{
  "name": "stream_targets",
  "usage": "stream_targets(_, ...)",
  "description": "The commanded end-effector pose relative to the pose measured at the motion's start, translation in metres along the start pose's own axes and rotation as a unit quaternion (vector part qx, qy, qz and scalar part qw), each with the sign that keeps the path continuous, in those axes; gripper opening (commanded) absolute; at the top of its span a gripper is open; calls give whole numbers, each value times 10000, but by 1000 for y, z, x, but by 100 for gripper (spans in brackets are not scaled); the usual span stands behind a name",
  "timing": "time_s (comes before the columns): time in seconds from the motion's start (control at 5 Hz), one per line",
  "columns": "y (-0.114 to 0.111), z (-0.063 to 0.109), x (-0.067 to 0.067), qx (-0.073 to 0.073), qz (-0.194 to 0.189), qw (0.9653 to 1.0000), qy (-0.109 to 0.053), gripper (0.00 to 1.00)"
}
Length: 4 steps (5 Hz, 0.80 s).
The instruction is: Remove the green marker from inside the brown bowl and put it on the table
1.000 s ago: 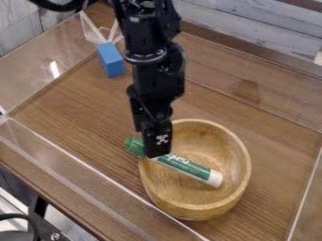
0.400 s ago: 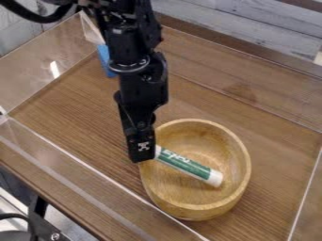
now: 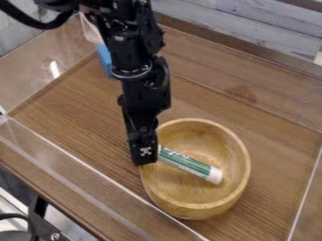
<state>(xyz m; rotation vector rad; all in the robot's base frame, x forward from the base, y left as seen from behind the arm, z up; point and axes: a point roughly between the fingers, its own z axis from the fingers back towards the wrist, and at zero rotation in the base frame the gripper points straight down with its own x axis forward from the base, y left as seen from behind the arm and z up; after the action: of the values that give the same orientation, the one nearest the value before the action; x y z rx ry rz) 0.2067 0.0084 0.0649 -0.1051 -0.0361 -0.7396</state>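
Observation:
The green marker [image 3: 189,166] lies slanted inside the brown bowl [image 3: 240,151], which sits right of centre on the wood-grain table [image 3: 75,113]. The marker's white barrel and right end show. Its left end is hidden behind my gripper [image 3: 145,152]. The gripper points straight down at the bowl's left rim, over that left end. Its jaws are open, and the near finger [image 3: 143,149] is black with white marks. The marker rests in the bowl and is not lifted. I cannot tell whether the fingers touch it.
A blue rectangular block [image 3: 105,62] lies at the back left, partly hidden by the arm. Clear plastic walls [image 3: 38,160] border the table on all sides. Bare tabletop stretches left of and behind the bowl.
The arm has shifted a little to the left and slightly lower. The marker's green left end, visible earlier, is still covered by the gripper. Bowl and marker have not moved.

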Motion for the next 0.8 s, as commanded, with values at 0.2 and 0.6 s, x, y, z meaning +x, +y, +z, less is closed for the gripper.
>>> stream_targets(0.2, 0, -8, 9, 129, -221, 9996, -141, 100)
stream_targets(0.6, -5, -14, 15, 132, -299, 9991, -261, 100)
